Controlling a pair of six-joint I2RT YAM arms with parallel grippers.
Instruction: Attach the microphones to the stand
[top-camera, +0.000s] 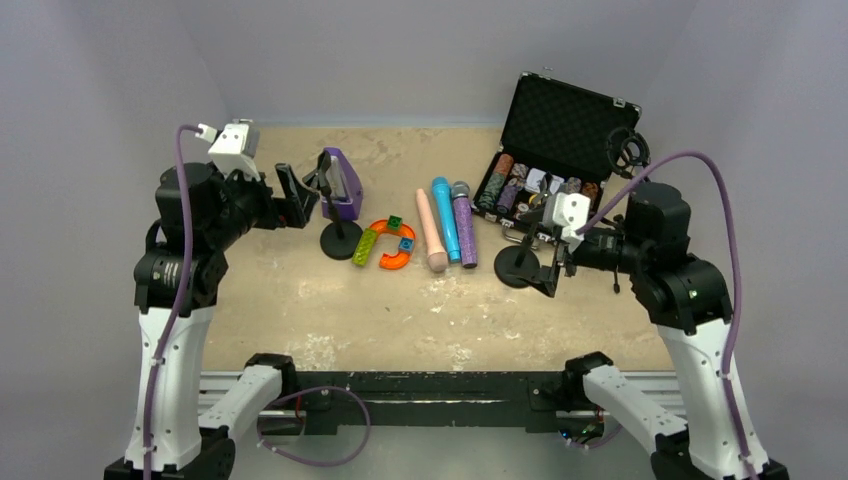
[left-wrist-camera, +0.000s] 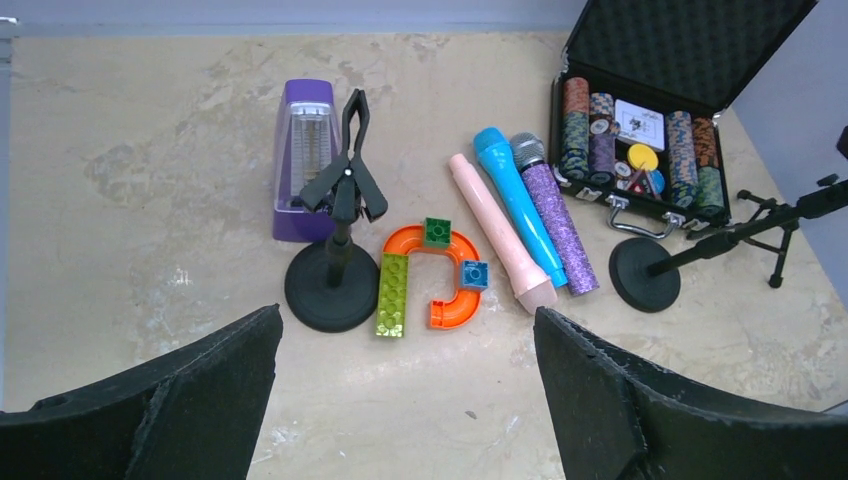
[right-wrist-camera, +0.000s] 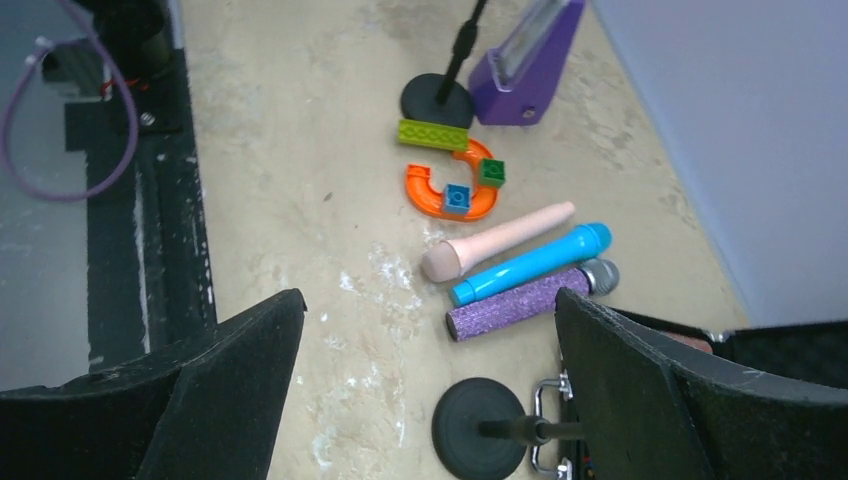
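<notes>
Glittery purple microphone (left-wrist-camera: 560, 228), silver mesh head

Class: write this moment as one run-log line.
left gripper open, empty | right gripper open, empty | pink mic, blue mic, purple mic side by side on table | left stand, right stand bare

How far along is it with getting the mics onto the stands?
Nothing looks done: the pink microphone, blue microphone and purple microphone lie side by side on the table, and the left stand and right stand are bare. Nothing is in hand: left end effector and right end effector are open, empty. All three attachments remain.
</notes>
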